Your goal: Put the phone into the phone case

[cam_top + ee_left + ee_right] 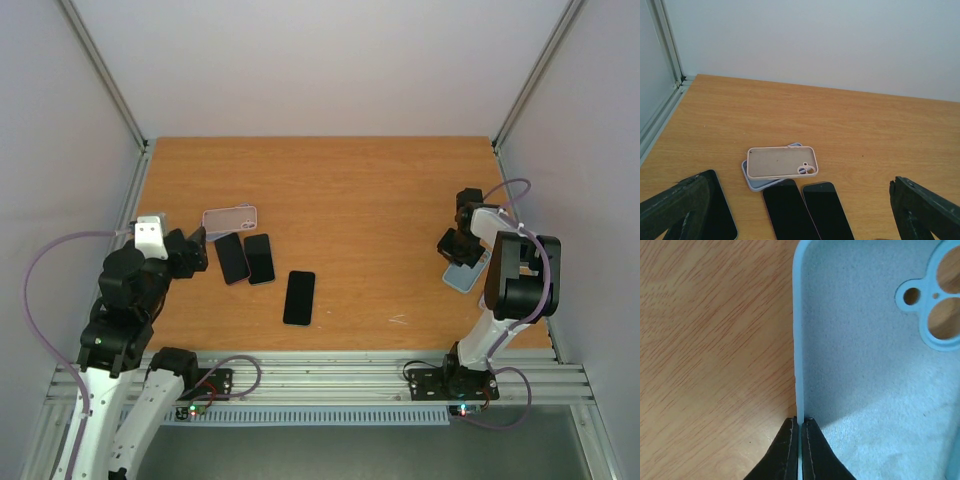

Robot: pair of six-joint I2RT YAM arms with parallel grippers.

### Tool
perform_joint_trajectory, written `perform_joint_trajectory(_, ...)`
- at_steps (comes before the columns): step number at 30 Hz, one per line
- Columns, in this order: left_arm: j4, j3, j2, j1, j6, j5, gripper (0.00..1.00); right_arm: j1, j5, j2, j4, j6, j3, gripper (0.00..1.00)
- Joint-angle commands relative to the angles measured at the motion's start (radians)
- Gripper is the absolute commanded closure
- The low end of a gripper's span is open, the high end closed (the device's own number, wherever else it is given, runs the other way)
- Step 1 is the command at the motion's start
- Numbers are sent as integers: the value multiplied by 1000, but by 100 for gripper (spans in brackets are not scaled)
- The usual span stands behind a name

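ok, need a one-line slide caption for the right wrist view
Right gripper shut on the side rim of the light blue phone case, wooden table beneath.

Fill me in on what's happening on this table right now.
The right gripper is shut on the side wall of a light blue phone case lying at the right of the table. The left gripper is open and hovers by a pink case that rests on another pale case. Two dark phones lie side by side next to it, and a third phone lies apart. No phone is in a case yet.
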Motion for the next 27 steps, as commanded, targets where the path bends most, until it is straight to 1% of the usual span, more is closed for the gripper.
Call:
perform_joint_trajectory(1, 32, -9, -2, 0, 5, 15, 1, 21, 6, -4, -7, -34, 0, 99)
perform_joint_trajectory(7, 34, -8, 6, 0, 1, 25, 1, 114, 12, -45, -38, -45, 9, 99)
perform_joint_trajectory(11, 35, -8, 12, 0, -1, 33, 1, 231, 23, -68, -75, -45, 30, 99)
perform_joint_trajectory(16, 38, -6, 14, 0, -4, 48, 1, 362, -3, -83, -103, -26, 65, 99)
perform_joint_trajectory(21, 34, -4, 17, 0, -7, 51, 1, 538, -4, -48, -113, -2, 129, 99)
perform_joint_trajectory(27, 30, -5, 16, 0, -13, 51, 1, 698, -17, 22, -89, 17, 198, 99)
